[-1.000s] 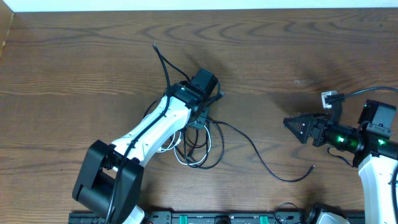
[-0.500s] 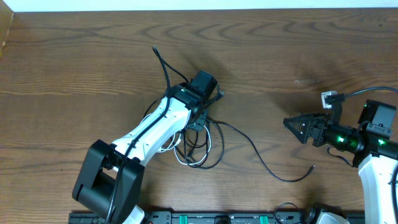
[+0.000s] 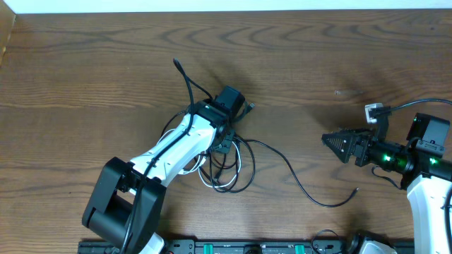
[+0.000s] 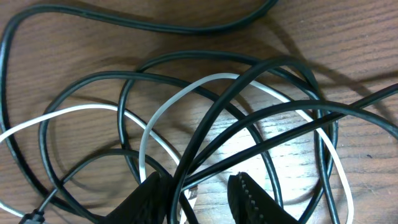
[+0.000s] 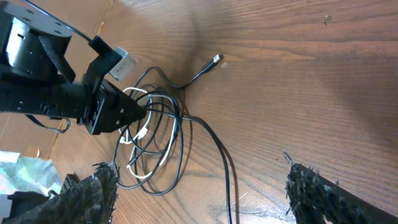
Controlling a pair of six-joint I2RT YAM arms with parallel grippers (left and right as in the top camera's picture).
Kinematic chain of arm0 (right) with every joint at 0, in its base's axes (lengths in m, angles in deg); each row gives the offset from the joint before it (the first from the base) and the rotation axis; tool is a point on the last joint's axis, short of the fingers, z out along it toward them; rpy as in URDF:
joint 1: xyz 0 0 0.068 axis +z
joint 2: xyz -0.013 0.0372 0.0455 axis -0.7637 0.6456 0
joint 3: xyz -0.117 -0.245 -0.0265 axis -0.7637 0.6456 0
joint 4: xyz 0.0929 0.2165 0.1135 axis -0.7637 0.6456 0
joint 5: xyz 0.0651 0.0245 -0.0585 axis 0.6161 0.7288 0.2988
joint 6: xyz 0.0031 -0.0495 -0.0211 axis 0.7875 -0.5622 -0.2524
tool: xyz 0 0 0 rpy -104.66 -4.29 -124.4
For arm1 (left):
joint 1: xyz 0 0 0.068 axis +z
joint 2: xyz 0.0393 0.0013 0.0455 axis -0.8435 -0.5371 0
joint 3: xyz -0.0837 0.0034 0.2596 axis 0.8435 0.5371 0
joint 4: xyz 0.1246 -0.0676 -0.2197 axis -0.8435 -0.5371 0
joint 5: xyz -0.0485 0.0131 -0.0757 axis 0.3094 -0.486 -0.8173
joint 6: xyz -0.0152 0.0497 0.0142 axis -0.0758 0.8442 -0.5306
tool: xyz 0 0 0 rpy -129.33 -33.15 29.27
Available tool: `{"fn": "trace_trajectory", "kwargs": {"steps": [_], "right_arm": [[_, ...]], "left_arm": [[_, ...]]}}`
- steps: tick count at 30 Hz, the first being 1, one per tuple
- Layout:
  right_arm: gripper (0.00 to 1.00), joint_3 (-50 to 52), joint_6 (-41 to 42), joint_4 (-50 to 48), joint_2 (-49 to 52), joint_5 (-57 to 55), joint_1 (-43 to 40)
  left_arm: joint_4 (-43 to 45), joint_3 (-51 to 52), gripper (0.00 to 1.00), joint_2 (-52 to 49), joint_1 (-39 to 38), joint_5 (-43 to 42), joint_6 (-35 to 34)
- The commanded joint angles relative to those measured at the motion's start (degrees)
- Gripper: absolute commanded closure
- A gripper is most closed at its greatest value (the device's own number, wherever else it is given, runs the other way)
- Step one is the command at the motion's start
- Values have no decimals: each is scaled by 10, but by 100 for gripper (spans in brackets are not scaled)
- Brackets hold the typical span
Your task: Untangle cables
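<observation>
Dark-grained wood makes up the table [image 3: 85, 77], and the cables [image 3: 227, 168] lie on it in one loose knot of loops. The knot sits near the middle, toward the robot's side, just past the end of the left arm [image 3: 169, 152].

We see the left gripper [image 4: 199, 194] lowered into that knot. Its two toothed fingers [image 4: 249, 198] stand partly apart, and several black strands and the white cable [image 4: 155, 115] run through the gap between them. Nothing shows the pads pressing on a strand, so we read it as straddling the bundle rather than pinching it.

Compared with the overhead picture from a second ago, little has changed. The left wrist has drifted slightly toward the near edge. The upper black cord [image 3: 185, 74], which is the left arm's own cable, has come with it, so its bend now lies a little closer to the near edge. The loops themselves keep much the same outline.

The small plug [image 5: 215, 59] rests on bare wood beside the wrist, where it was before. The long black cord [image 5: 229, 183] trails out of the knot to the right, and it has not shifted either.

The right gripper [image 3: 333, 142] hangs well apart from the tangle — over open wood on the right, pointing toward the knot. Its fingers are spread wide with nothing between them. We find no difference in its pose across the three overhead pictures.
</observation>
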Motion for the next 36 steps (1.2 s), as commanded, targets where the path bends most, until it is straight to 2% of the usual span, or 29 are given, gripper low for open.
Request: {"fn": "trace_trajectory", "kwargs": {"steps": [1, 4, 7, 12, 18, 25, 36], "right_arm": [[15, 1, -8, 1, 1, 4, -1], [15, 1, -9, 1, 1, 4, -1], [15, 1, -9, 0, 1, 4, -1], [15, 1, -9, 1, 1, 4, -1], [15, 1, -9, 1, 1, 4, -1], [14, 1, -27, 1, 1, 58, -1], [14, 1, -34, -2, 1, 120, 35]], "left_arm": [[3, 4, 69, -7, 0, -10, -5], [3, 4, 75, -7, 0, -10, -5], [3, 4, 92, -6, 0, -14, -5], [-4, -3, 93, -1, 0, -19, -5], [-47, -70, 93, 50, 0, -30, -5], [-51, -137, 93, 183, 0, -50, -5], [10, -141, 93, 386, 0, -124, -5]]}}
